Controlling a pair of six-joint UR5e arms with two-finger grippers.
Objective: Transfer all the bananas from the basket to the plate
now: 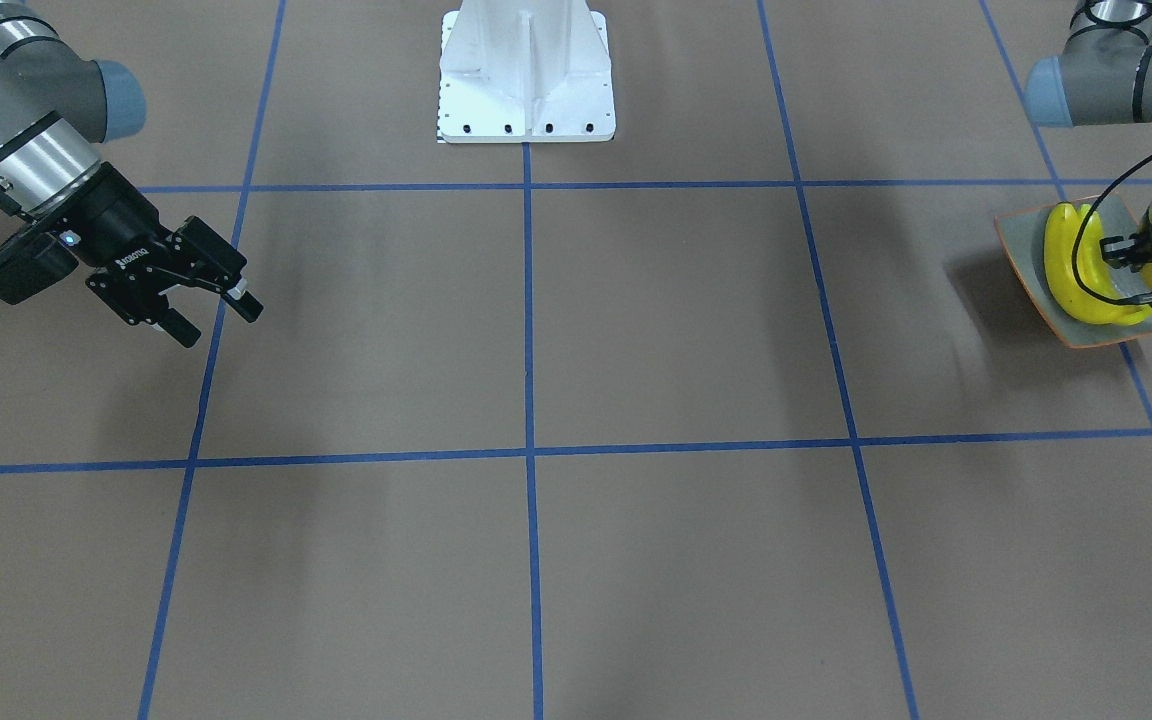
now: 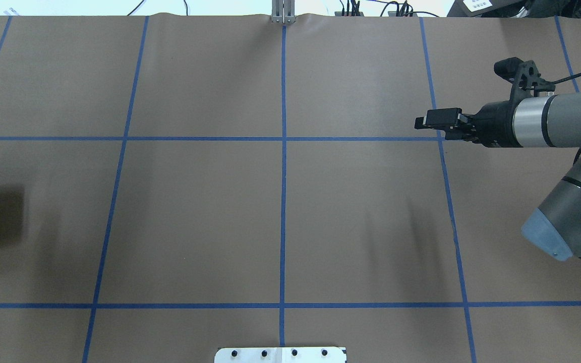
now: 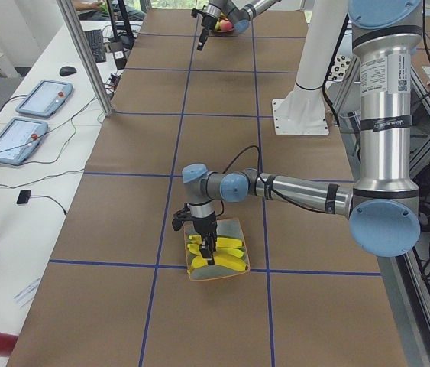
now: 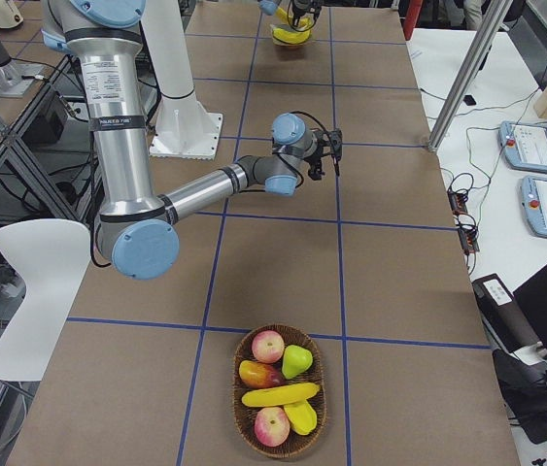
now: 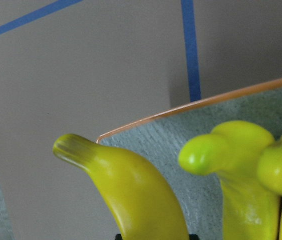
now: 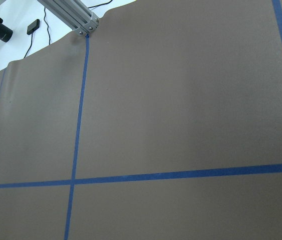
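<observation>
Right now my left gripper (image 3: 208,256) is down over the plate (image 1: 1021,245), at the table's left end, fingers pointing into the bananas (image 1: 1061,265). I can't tell whether it's clamped on one or has let go. The wrist view shows the nearest banana (image 5: 135,195) centred under the camera, but the fingers are cut off. That banana's stem pokes past the plate rim, and two more yellow ends lie just beside it on the plate.

I read this as the placing step. Next it needs the jaws spread wider and a straight lift so nothing gets dragged off the rim.

My right gripper (image 1: 216,322) hangs over bare table (image 2: 194,217), jaws apart, holding nothing. The basket (image 4: 238,413) sits well apart at the table's right end. A long yellow fruit (image 4: 279,394) in it looks like another banana, wedged between round fruit. If so, it needs a mid-body pinch.

- **Bananas:** glossy, smooth, curved, plastic-looking, likely slippery.
- **Plate:** squarish, shallow, upright, with a speckled grey-green glaze and a thin orange rim.
- **Basket:** brown, woven, oval.
- **Table:** matte brown sheet with blue tape lines.
</observation>
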